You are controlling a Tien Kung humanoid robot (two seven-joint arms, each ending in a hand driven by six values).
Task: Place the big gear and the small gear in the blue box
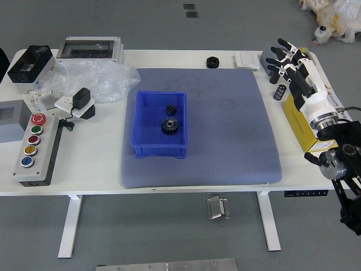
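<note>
Overall, a white rectangular table (90,164) spans the view, with a blue-grey rectangular mat (231,127) lying across its middle. Over the table's far right area reaches the black-and-white five-fingered right hand (302,76), its fingers loosely spread and grasping nothing. On the mat's left half sits an open blue plastic box (161,152). Inside rest the big black toothed gear (170,126) and, just beyond it, the small black gear (171,109).

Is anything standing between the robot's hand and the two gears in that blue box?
Only the wall of the blue box. Otherwise, nothing visible stands on the mat between the right hand and the big gear or small gear.
</note>
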